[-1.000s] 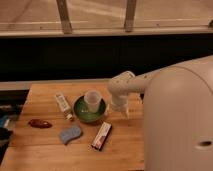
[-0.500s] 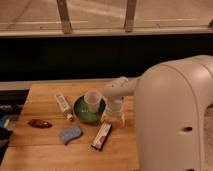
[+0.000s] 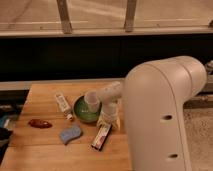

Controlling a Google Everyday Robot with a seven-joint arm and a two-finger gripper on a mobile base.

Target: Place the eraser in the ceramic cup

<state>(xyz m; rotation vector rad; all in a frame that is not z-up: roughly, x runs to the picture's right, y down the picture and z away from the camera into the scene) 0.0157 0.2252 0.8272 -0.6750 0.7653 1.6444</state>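
Camera view shows the fingers (image 3: 104, 120) pointing down and, as far as the dim light allows, spread apart with the eraser's upper end between them. The gripper (image 3: 110, 121) is at the upper end of the eraser (image 3: 101, 136), which lies flat and slanted on the table (image 3: 45, 155). Just up-left, the ceramic cup (image 3: 92, 101) stands upright at the right side of the green bowl (image 3: 80, 112), close beside the wrist. Farther left lie a white tube (image 3: 63, 105), a blue sponge (image 3: 70, 133) and a reddish-brown object (image 3: 40, 123). The arm's white shell (image 3: 165, 115) hides the table's right part. Against half a second ago, the gripper has dropped nearer the eraser and the shell covers more; the things have not moved.
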